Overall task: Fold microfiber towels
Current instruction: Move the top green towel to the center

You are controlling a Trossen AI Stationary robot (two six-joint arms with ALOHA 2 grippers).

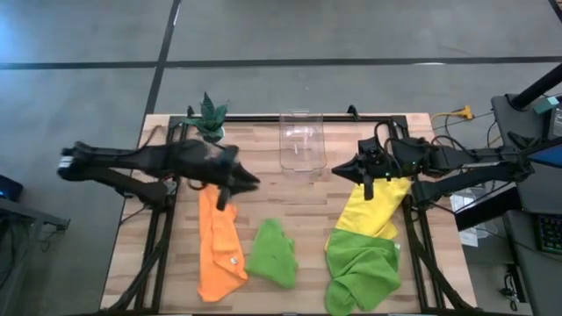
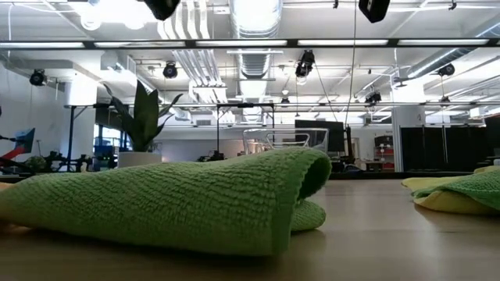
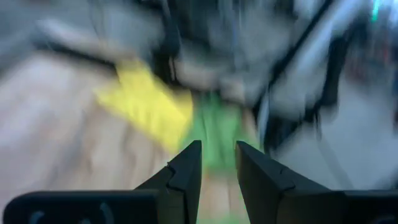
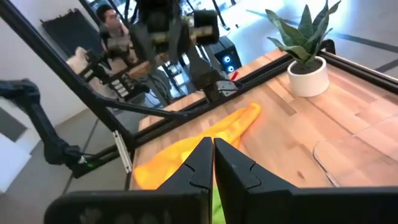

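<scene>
An orange towel (image 1: 219, 250) lies loosely folded lengthwise at the near left. A crumpled lime green towel (image 1: 272, 254) lies beside it and fills the low view (image 2: 195, 203). A yellow towel (image 1: 373, 211) lies at the right, and a second lime green towel (image 1: 364, 274) rests on its near end. My left gripper (image 1: 252, 182) hovers above the orange towel's far end, pointing toward the table's right, with a narrow gap between its fingers (image 3: 217, 165) and nothing in it. My right gripper (image 1: 338, 171) hovers beside the yellow towel's far end, pointing left, shut and empty (image 4: 211, 155).
A clear plastic bin (image 1: 301, 139) stands at the far middle, between the two grippers. A small potted plant (image 1: 211, 116) stands at the far left. A black frame rail (image 1: 263, 118) runs along the table's far edge. Bare wood shows between the towels. A person (image 4: 112, 22) stands beyond the table.
</scene>
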